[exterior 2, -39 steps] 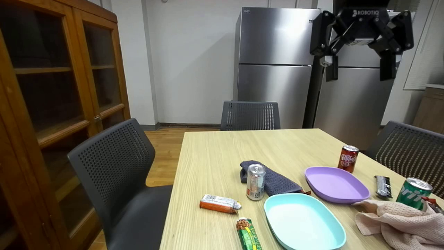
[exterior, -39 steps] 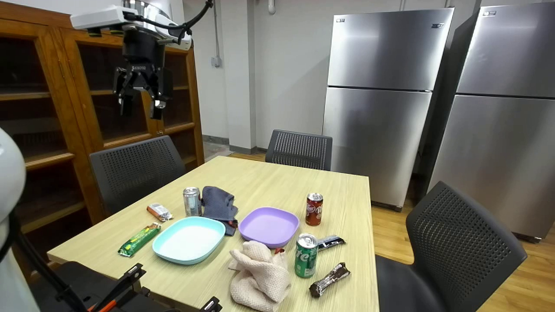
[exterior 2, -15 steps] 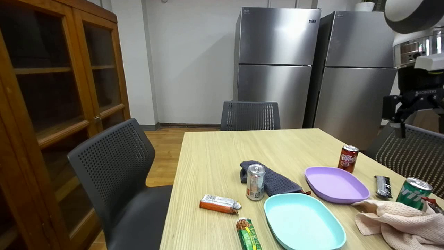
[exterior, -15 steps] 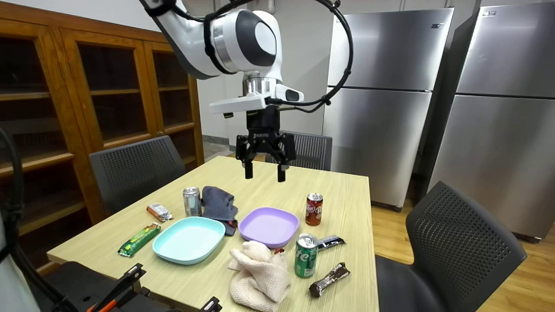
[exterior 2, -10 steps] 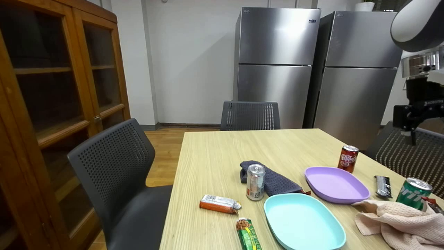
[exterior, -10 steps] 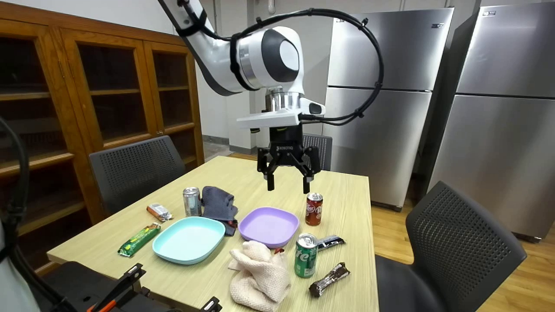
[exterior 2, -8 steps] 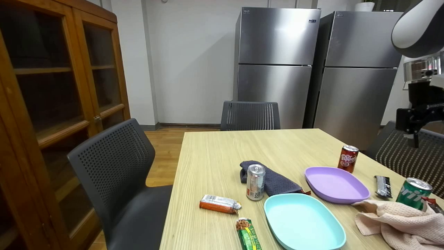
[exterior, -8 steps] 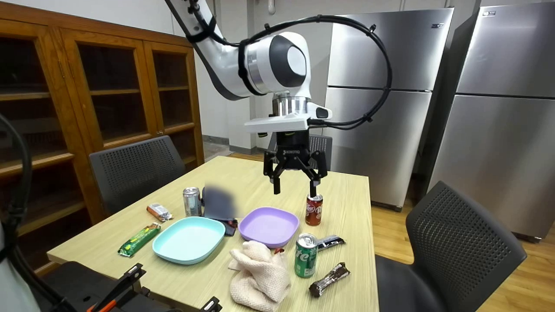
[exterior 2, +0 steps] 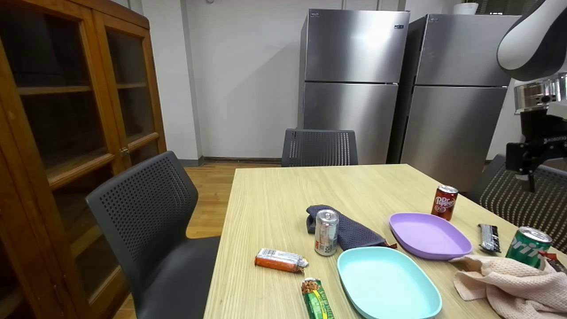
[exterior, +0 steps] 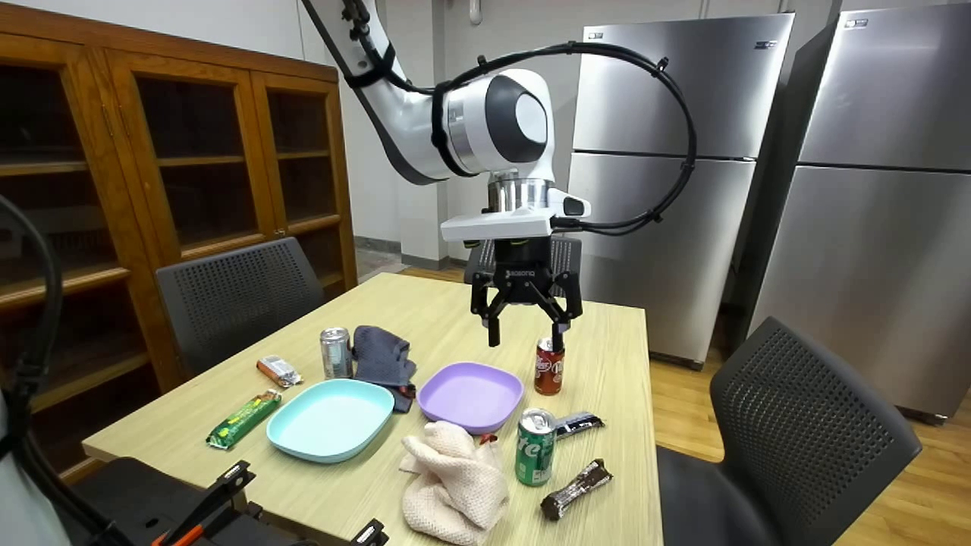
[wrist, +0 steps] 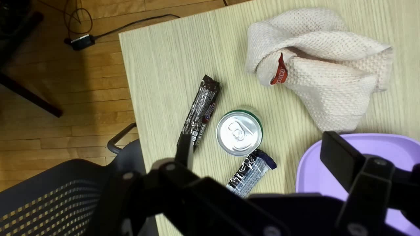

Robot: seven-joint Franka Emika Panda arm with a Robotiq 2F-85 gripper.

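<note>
Green-wrapped bar [exterior: 243, 419]: flat on worktop [exterior: 425, 311], below gripper [exterior: 526, 339], well to its left in both exterior views.
Orange-wrapped bar [exterior: 278, 371]: also low, well left of gripper.
Teal plate [exterior: 331, 421]: below gripper, left, well apart.
Silver can [exterior: 336, 354]: upright, left of gripper, just beside dark blue cloth [exterior: 381, 355].
Beige cloth [exterior: 455, 485]: crumpled, below gripper, left of it in both exterior views.
Purple plate [exterior: 470, 396]: below-left of gripper; one finger overlaps it in wrist view, apart.
Gripper: hangs above worktop, fingers spread wide, holding nothing.
Green can [exterior: 535, 451]: nearest; upright on worktop below gripper, framed between its fingers in wrist view, not touching.
Red can [exterior 2: 444, 204]: upright, lower than gripper, gap between them in an exterior view.
Brown-wrapped bar [exterior: 576, 490]: below gripper, right of it in an exterior view.
Black-and-silver bar [exterior: 579, 425]: same side, below gripper, one end just beside green can.
</note>
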